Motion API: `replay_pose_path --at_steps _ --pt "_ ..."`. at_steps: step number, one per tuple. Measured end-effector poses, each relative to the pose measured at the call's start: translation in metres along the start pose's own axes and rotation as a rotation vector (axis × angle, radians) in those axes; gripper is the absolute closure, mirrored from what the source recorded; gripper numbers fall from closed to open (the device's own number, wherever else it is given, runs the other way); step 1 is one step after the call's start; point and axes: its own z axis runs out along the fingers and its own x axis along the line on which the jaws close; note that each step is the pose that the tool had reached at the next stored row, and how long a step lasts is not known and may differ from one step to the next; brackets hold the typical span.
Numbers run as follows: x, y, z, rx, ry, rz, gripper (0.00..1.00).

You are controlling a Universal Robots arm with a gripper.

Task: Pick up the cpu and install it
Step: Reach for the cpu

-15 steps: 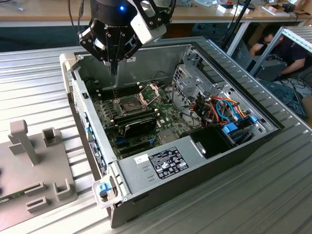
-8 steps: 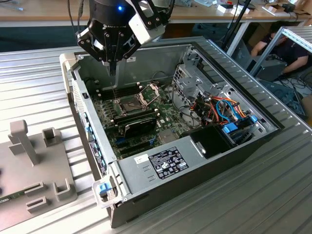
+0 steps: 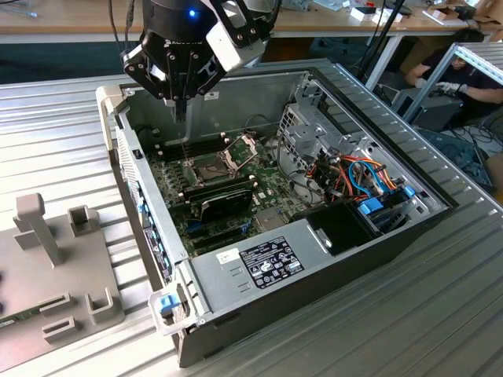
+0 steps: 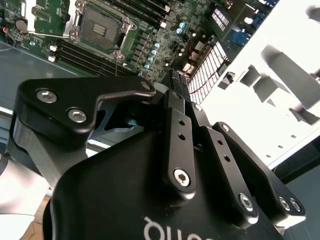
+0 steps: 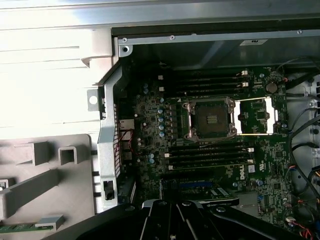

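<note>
- The open computer case (image 3: 330, 290) lies on the ribbed worktop (image 3: 63, 133).
- Inside it, the motherboard's (image 5: 150, 125) socket (image 5: 210, 120) stands open, with its hinged plate (image 5: 255, 116) flipped up beside it.
- The gripper (image 3: 182, 114) hangs over the case's far corner, closed to a narrow tip. I cannot tell where the cpu is.

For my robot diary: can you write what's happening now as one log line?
gripper: above open computer case | socket: open, empty | cover plate: flipped aside | install: not yet done
</note>
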Motion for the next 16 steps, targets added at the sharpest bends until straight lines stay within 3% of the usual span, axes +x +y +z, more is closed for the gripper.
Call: replay_pose_path --at_steps 16 --pt "0.0094 -0.0007 -0.0003 0.0001 0.0 0.0 0.89"
